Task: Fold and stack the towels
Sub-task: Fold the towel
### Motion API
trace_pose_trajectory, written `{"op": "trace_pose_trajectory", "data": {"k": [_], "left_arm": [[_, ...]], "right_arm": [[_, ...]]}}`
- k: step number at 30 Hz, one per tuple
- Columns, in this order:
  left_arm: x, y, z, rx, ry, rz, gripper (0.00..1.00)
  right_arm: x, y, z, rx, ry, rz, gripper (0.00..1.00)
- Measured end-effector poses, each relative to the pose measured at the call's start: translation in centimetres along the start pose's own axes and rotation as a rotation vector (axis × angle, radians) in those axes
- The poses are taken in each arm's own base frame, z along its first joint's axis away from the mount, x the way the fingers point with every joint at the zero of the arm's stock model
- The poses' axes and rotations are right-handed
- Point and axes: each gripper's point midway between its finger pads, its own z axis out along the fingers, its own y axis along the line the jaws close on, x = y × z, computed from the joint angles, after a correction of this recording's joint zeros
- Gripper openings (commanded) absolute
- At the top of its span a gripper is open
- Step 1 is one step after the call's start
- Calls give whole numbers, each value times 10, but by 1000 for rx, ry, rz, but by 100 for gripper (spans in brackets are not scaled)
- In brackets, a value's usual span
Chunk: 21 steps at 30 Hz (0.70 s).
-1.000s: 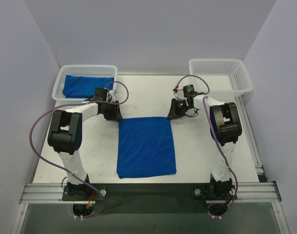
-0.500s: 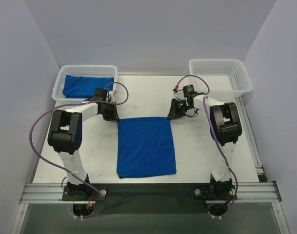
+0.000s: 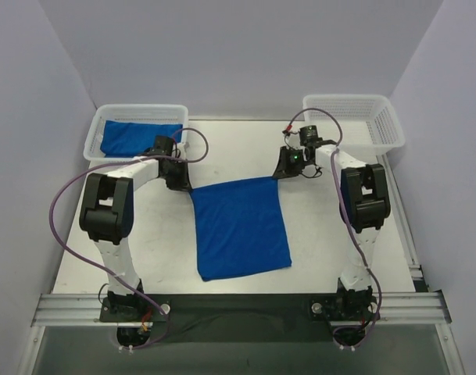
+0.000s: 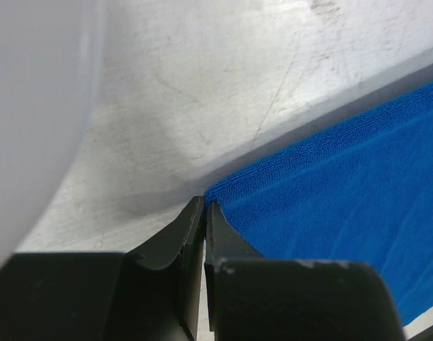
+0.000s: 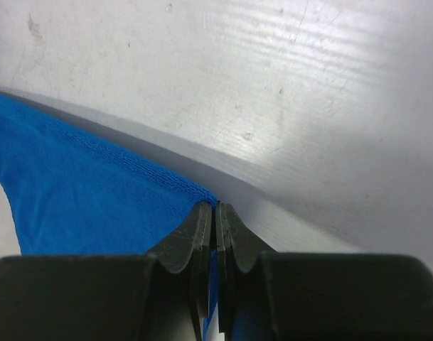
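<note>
Left of the spread towel [image 3: 241, 226] on the tabletop [image 3: 167, 242], a second towel [image 3: 140, 139] lies folded in the left basket [image 3: 93, 141], while the left arm [image 3: 136, 170] stretches low and forward, the left jaws closed to a sliver on the spread towel's far-left corner. The right arm [image 3: 337, 160] mirrors it at the far-right corner, the right jaws shut tight on the cloth. Pinching both far corners probably readies that edge to be drawn toward the near edge for a fold.
</note>
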Motion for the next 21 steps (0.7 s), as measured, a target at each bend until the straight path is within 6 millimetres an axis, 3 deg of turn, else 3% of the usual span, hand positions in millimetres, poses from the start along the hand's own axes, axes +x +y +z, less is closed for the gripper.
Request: {"op": "trace_pose_trajectory", "data": {"k": [10, 18, 21], "left_arm": [[-28, -19, -12, 40, -94, 54, 0], [-21, -50, -59, 81, -202, 125, 0], [-13, -59, -71, 91, -223, 145, 0]], "right_arm": [[-23, -6, -16, 55, -62, -58, 0], [-28, 14, -65, 85, -147, -116, 0], [-17, 22, -79, 92, -162, -126, 0]]}}
